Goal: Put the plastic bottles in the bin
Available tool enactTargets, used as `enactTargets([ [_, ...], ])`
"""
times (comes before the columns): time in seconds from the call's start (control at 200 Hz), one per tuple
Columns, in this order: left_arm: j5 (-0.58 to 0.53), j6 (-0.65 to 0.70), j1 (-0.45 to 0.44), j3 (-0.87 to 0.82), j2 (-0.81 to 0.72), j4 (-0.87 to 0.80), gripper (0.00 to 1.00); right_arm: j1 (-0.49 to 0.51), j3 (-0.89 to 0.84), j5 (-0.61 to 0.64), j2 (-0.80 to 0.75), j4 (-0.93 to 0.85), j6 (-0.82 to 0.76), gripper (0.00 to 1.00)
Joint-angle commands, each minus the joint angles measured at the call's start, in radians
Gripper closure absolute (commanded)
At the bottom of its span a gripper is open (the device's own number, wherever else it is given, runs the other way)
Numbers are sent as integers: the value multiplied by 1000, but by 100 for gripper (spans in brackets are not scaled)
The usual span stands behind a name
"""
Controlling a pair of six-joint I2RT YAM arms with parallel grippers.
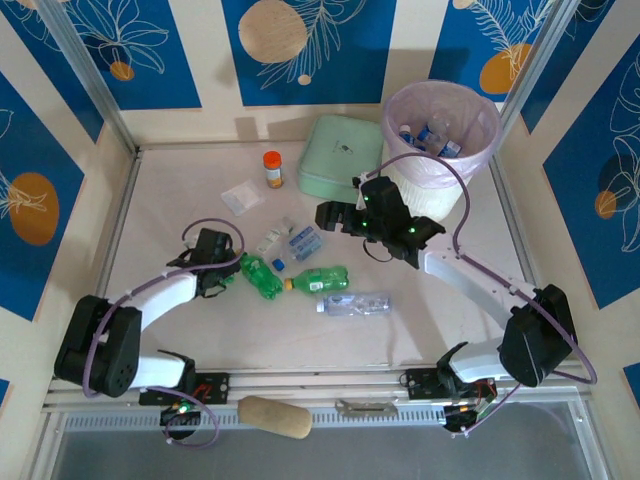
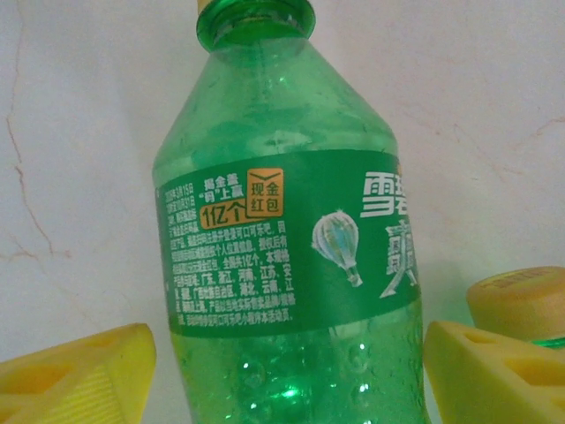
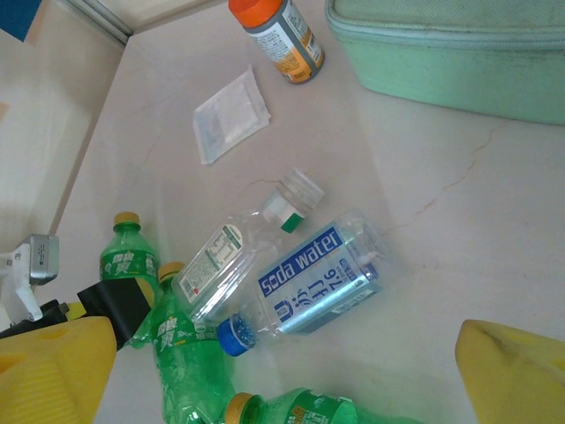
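The left fingers (image 2: 79, 375) are set either side of a green bottle (image 2: 291, 256) lying on the worktop (image 1: 180, 200), left of centre in the top view, evidently for a cross-body grasp at the label; whether contact is made cannot be told. A neighbouring yellow cap (image 2: 521, 300) is noted just beside one finger. The right fingers (image 3: 512, 371) are spread wide, empty, above two clear bottles (image 3: 300, 283). Bottles (image 1: 425, 135) are lodged in the bin (image 1: 440, 195), upper right. The mint box (image 1: 340, 155) and the orange-capped jar (image 1: 272, 168) are judged not to be for binning
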Motion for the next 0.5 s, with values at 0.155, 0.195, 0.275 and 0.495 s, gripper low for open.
enactTargets([
  [0.155,0,-27,13,-13,46,52,32,-18,36,-9,37,26,-1,1],
  [0.195,1,-29,13,-17,47,60,34,-20,39,-14,43,29,-1,1],
  [0.275,2,-34,12,-22,45,65,39,-22,44,-21,53,29,4,1],
  [0.495,-1,-13,14,-40,-12,54,60,-21,37,-37,51,34,16,1],
])
